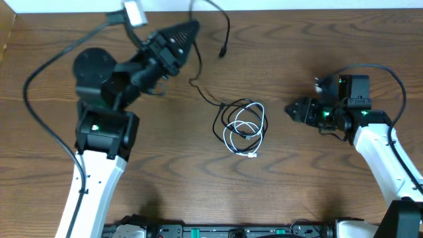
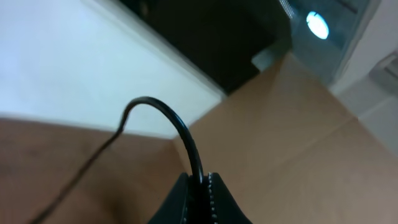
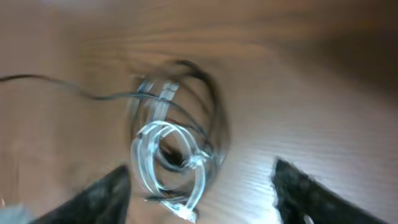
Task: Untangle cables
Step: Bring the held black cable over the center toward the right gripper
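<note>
Gripper on the left: near the table's far edge, just left of centre, raised, fingers pressed together on a thin black charging cable; the wrist view shows the strand coming out of the closed tips and arching over.
Free end: the small black plug of that cable hangs down past the gripper, well apart from the bundle.
Linking strand: a black line runs from below the left gripper, down and to the right, into the bundle; it looks like the same cable, though the join is too fine to confirm.
Bundle: a loose coil of white and black thin cables lies flat near the middle of the brown wood-grain table, loops overlapping, a white plug at its near edge.
Gripper on the right: low, pointed at the coil, fingers spread wide and holding nothing; its wrist view is blurred.
Deciding relation: the coil sits just ahead of the right gripper's open fingers and well apart from the left one, so the right arm is nearer; the linking strand's long axis runs from coil toward the far edge, slightly left.
Likely next need: the right arm pinning or lifting the coil while the left draws the black cable out along that line.
Risk: the whole coil may drag instead of loosening.
</note>
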Action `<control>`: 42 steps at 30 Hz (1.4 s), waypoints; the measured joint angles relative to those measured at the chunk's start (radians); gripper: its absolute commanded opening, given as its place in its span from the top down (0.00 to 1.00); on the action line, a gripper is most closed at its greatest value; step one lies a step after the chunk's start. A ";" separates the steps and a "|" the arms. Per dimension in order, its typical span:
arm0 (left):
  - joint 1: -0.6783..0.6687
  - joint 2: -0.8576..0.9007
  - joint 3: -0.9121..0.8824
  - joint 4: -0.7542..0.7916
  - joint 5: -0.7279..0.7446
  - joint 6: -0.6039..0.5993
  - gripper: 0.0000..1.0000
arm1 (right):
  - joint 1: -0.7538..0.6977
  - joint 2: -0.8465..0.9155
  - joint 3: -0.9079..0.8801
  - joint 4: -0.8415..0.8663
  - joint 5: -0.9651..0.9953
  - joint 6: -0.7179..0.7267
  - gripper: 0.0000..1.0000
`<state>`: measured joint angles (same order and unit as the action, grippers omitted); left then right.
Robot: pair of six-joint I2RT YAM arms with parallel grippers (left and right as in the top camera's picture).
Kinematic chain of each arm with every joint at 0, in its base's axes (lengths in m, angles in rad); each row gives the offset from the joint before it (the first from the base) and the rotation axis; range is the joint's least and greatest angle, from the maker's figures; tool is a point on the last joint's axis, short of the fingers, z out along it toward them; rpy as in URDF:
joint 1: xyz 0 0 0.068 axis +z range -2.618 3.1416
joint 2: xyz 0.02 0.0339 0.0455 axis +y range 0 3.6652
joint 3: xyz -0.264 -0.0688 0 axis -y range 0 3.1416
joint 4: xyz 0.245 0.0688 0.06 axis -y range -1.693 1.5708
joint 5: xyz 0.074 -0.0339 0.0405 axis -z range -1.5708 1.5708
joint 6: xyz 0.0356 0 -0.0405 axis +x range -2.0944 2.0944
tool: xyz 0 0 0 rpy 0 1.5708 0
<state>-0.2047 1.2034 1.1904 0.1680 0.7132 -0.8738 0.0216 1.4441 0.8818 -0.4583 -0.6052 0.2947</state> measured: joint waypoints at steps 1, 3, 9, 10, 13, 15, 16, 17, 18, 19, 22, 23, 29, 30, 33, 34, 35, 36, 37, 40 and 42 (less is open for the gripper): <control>-0.015 0.007 0.000 -0.006 0.006 -0.002 0.93 | 0.014 0.000 0.000 0.012 -0.037 -0.026 0.21; -0.058 0.028 0.000 -0.004 0.016 -0.007 0.92 | 0.049 0.000 0.000 0.021 -0.085 -0.069 0.21; -0.186 0.075 0.000 0.092 0.024 -0.025 0.93 | 0.171 0.000 0.000 0.113 -0.147 -0.138 0.21; -0.201 0.076 0.000 0.116 0.025 -0.029 0.93 | 0.192 0.000 0.000 0.152 -0.151 -0.145 0.21; -0.229 0.076 0.000 0.216 0.033 -0.068 0.93 | 0.240 0.000 0.000 0.273 -0.158 -0.151 0.21; -0.239 0.076 0.000 0.271 0.034 -0.089 0.92 | 0.273 0.000 0.000 0.341 -0.161 -0.154 0.22; -0.245 0.076 0.000 0.291 0.034 -0.098 0.93 | 0.290 0.000 0.000 0.368 -0.163 -0.155 0.23; -0.249 0.076 0.000 0.301 0.037 -0.108 0.93 | 0.311 0.000 0.000 0.405 -0.163 -0.154 0.23; -0.252 0.076 0.000 0.305 0.037 -0.119 0.93 | 0.330 0.001 0.000 0.441 -0.164 -0.156 0.24; -0.257 0.076 0.000 0.306 0.037 -0.125 0.93 | 0.346 0.001 0.000 0.476 -0.163 -0.155 0.24; -0.270 0.076 0.000 0.309 0.037 -0.144 0.93 | 0.391 0.001 0.000 0.573 -0.150 -0.154 0.23; -0.275 0.076 0.000 0.310 0.037 -0.148 0.93 | 0.405 0.001 0.000 0.600 -0.140 -0.154 0.23; -0.291 0.076 0.000 0.312 0.038 -0.151 0.93 | 0.447 0.001 0.000 0.679 -0.103 -0.150 0.57; -0.291 0.076 0.000 0.312 0.037 -0.151 0.93 | 0.449 0.001 0.000 0.680 -0.097 -0.144 0.71; -0.291 0.076 0.000 0.312 0.037 -0.152 0.93 | 0.451 0.001 0.000 0.678 -0.087 -0.129 0.99; -0.291 0.076 0.000 0.312 0.037 -0.151 0.93 | 0.451 0.001 0.000 0.677 -0.084 -0.123 0.99; -0.291 0.076 0.000 0.312 0.037 -0.151 0.93 | 0.451 0.001 0.000 0.671 -0.082 -0.113 0.99; -0.291 0.076 0.000 0.312 0.037 -0.151 0.93 | 0.451 0.001 0.000 0.661 -0.079 -0.104 0.99; -0.291 0.076 0.000 0.312 0.036 -0.150 0.93 | 0.451 0.001 0.000 0.654 -0.079 -0.098 0.99; -0.291 0.076 0.000 0.312 0.036 -0.140 0.93 | 0.451 0.001 0.000 0.617 -0.079 -0.082 0.99; -0.291 0.076 0.000 0.312 0.036 -0.137 0.93 | 0.451 0.001 0.000 0.591 -0.079 -0.074 0.88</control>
<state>-0.4957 1.2793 1.1900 0.4797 0.7490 -1.0111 0.4728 1.4448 0.8818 0.1329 -0.6842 0.2203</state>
